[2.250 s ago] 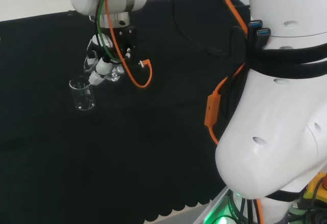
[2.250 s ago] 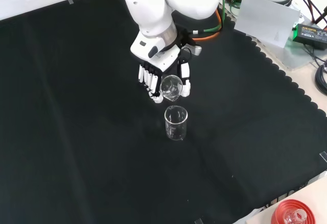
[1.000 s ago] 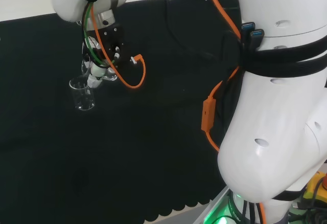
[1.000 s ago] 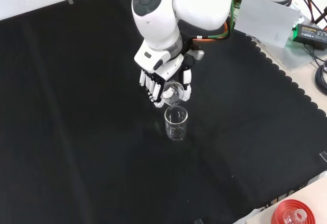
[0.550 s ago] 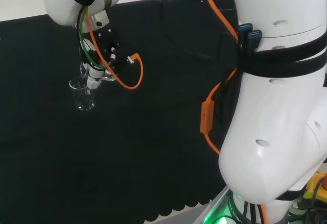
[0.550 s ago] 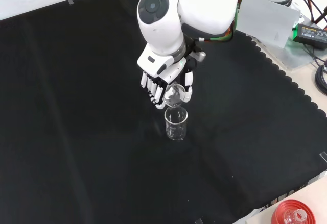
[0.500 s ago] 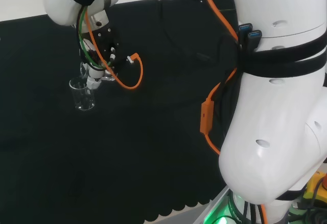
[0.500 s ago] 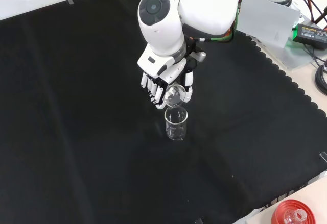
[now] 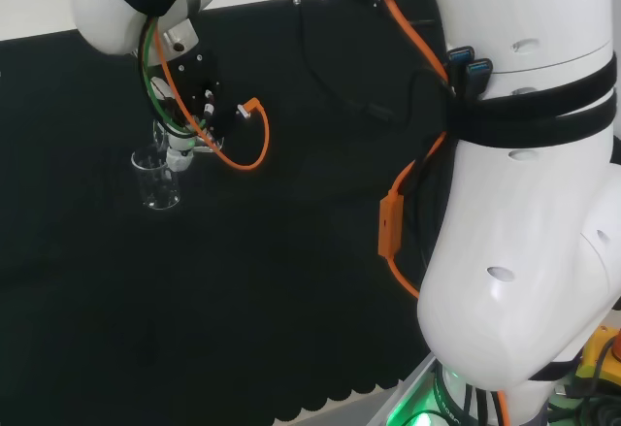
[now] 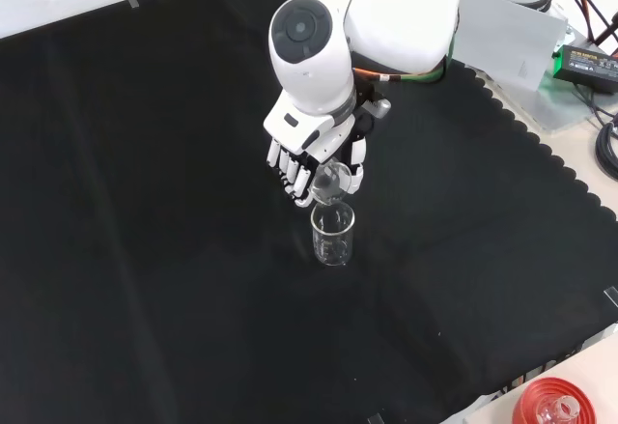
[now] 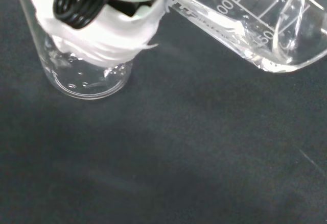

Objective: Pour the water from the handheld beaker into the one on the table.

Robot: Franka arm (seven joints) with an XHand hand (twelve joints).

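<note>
Compared with two seconds back, your arm has swung further over in the front view: the big white link (image 10: 311, 42) with its grey cap now sits above the hand (image 10: 299, 158), and the held beaker (image 10: 329, 182) has gone from tilted mouth-up to nearly level, its lip now just over the mouth of the table beaker (image 10: 333, 235). In the head view the hand (image 9: 180, 149) still stands right above that beaker (image 9: 157, 180), which has not moved.

Your hand hangs fingers-down from the view's top in the front view, curled round the held beaker, thumb on one side and fingers (image 10: 287, 165) on the other.

Both beakers are clear, straight-walled cylinders; the wrist view shows white graduation marks on the held beaker (image 11: 265, 27) and droplets on the floor of the table beaker (image 11: 87, 73). The cloth (image 10: 145, 250) is matte black with a scalloped edge. An orange cable (image 9: 243, 145) loops beside the hand.
</note>
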